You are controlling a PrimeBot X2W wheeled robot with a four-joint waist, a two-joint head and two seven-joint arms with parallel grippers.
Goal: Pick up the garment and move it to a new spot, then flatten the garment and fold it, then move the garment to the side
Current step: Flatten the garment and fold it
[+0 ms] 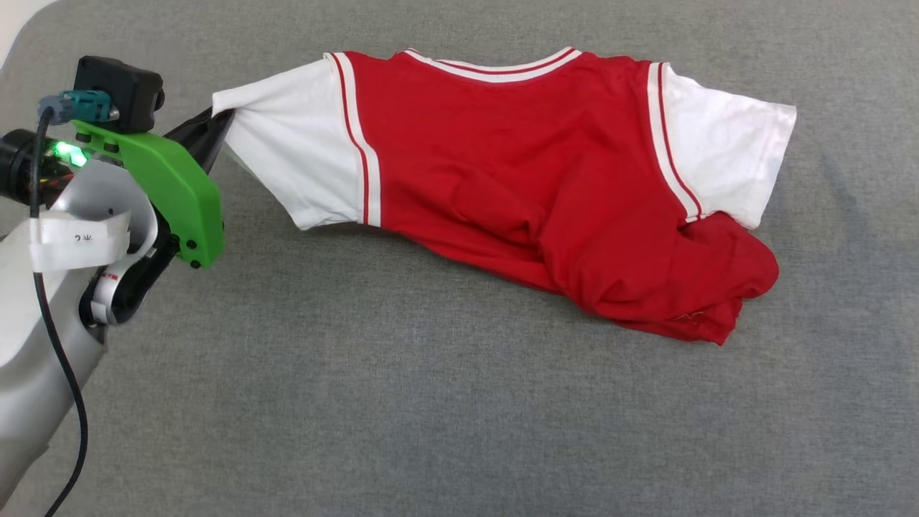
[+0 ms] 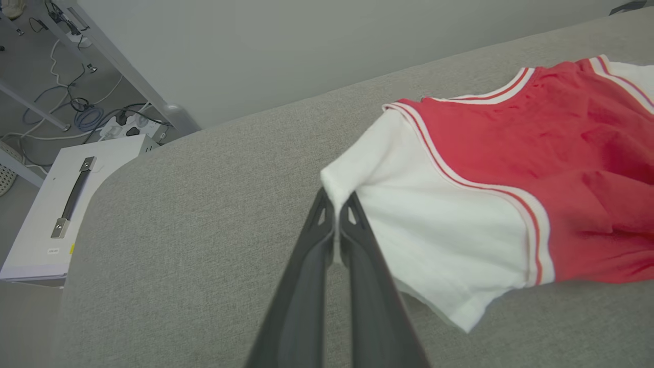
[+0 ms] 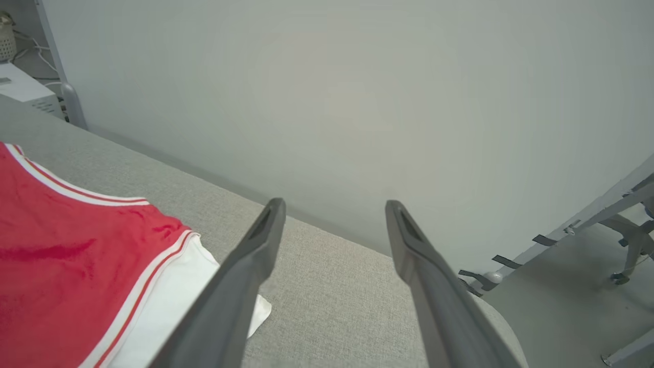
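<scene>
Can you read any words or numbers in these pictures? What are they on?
"2", then a blurred mark: on the white tape round the left arm.
Sticker on the white box: too small to read.
Shirt: no writing on the side facing up.

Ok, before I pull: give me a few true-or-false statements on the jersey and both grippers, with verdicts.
1. The left gripper is shut on the edge of the jersey's white left sleeve. True.
2. The right gripper is clamped on cloth. False: its jaws stand open with nothing between them, near the right sleeve.
3. The jersey lies flat and smooth. False: its lower part is bunched up toward the robot's right.
4. The collar lies on the side away from the robot. True.
</scene>
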